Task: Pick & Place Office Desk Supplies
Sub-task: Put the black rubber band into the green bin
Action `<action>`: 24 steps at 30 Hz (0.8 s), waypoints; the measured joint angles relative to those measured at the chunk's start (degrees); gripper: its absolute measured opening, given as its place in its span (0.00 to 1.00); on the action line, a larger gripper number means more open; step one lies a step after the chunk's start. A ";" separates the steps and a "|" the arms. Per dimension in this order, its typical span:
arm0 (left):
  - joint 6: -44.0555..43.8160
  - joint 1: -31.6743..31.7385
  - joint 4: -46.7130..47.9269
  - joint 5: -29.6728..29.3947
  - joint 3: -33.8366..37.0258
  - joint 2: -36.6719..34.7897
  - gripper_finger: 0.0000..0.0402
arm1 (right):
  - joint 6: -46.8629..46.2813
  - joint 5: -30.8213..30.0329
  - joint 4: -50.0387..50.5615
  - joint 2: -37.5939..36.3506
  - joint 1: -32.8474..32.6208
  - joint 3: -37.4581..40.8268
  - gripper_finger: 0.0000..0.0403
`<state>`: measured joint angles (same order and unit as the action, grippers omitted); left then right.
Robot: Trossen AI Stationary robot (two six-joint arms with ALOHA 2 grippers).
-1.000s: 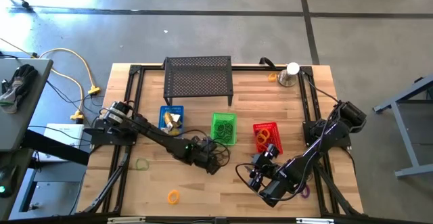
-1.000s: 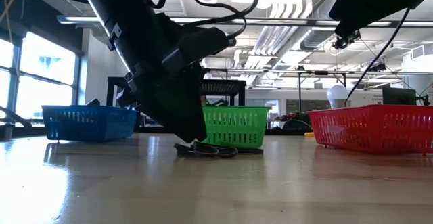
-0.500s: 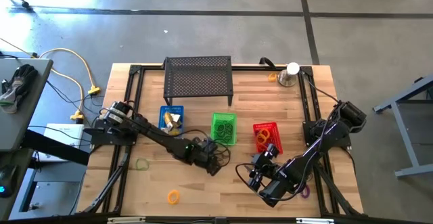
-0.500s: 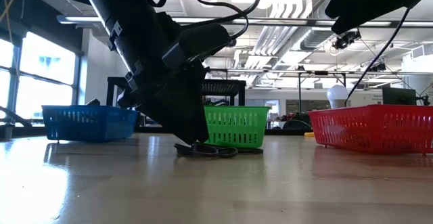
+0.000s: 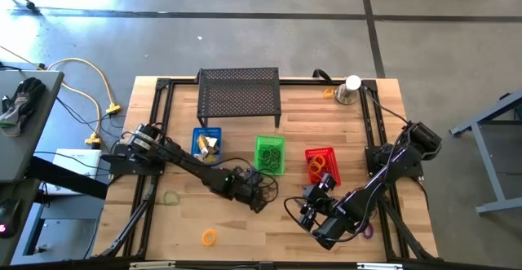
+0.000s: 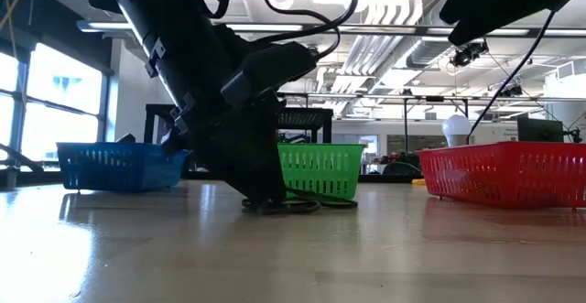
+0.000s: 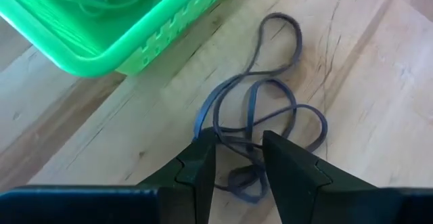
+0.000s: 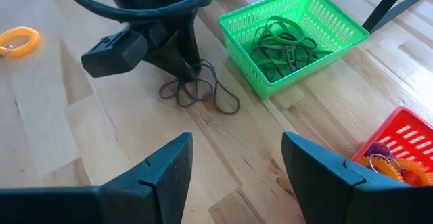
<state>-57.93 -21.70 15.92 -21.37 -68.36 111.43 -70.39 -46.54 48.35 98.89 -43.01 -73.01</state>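
Observation:
A tangle of dark elastic loops (image 7: 272, 82) lies flat on the wooden table just in front of the green basket (image 5: 270, 154). My left gripper (image 7: 238, 158) slants down onto it, open, fingertips at the table with several strands between them. It also shows in the right wrist view (image 8: 191, 67) and the low view (image 6: 271, 200). My right gripper (image 8: 237, 176) hangs open in the air near the red basket (image 5: 321, 164), touching nothing. An orange loop (image 5: 210, 237) and a green loop (image 5: 170, 196) lie loose near the table's front left. My left gripper comes at the dark loops slanting down from the table's left. One fingertip (image 7: 201, 149) rests against a strand at the tangle's near end (image 7: 211, 130); the other (image 7: 284, 158) stands beside the strands. The loops lie slack on the table, not pinched.
The blue basket (image 5: 207, 142) with yellow blocks, the green basket with green loops and the red basket with orange loops stand in a row mid-table. A black mesh rack (image 5: 239, 93) and a silver cup with a white ball (image 5: 349, 90) stand at the far edge.
My left gripper has tipped slightly, and its fingertips have sunk a little onto the table among the dark loops. The loops stay where they lay.

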 joint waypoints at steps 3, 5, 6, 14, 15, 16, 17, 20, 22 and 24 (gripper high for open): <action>0.51 0.08 -0.13 0.02 0.00 -0.03 0.30 | 0.04 0.03 -0.21 0.00 0.00 0.00 0.54; 0.83 0.09 -0.13 0.07 0.02 -0.24 0.29 | 0.12 0.04 -0.21 0.00 0.00 0.00 0.54; 0.92 0.12 -0.20 0.07 0.02 -0.25 0.28 | 0.15 0.05 -0.21 0.00 0.00 0.00 0.54; 2.05 0.12 -0.39 0.13 0.04 -0.25 0.10 | 0.26 0.02 -0.19 0.00 0.00 0.00 0.54; 2.34 0.12 -0.52 0.35 0.04 -0.25 0.07 | 0.41 0.02 -0.19 0.00 0.00 0.00 0.54; 3.04 0.12 -0.92 0.88 0.04 -0.25 0.04 | 0.52 0.00 -0.19 0.00 -0.01 0.00 0.54; 3.81 0.12 -1.50 1.63 0.04 -0.25 0.02 | 0.69 0.00 -0.19 0.00 -0.01 0.00 0.54; 5.58 0.16 -3.30 4.43 0.06 -0.52 0.01 | 1.25 0.00 -0.19 0.00 -0.02 0.00 0.54; 6.21 0.08 -4.11 5.74 0.09 -1.24 0.01 | 1.26 0.00 -0.17 0.00 -0.02 0.00 0.54; 7.02 -0.27 -4.70 6.37 0.09 -2.49 0.01 | 1.27 0.01 -0.18 0.00 -0.01 0.00 0.54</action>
<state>-50.91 -21.98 11.22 -15.00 -68.27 108.93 -69.12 -46.53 48.17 98.89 -43.01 -73.01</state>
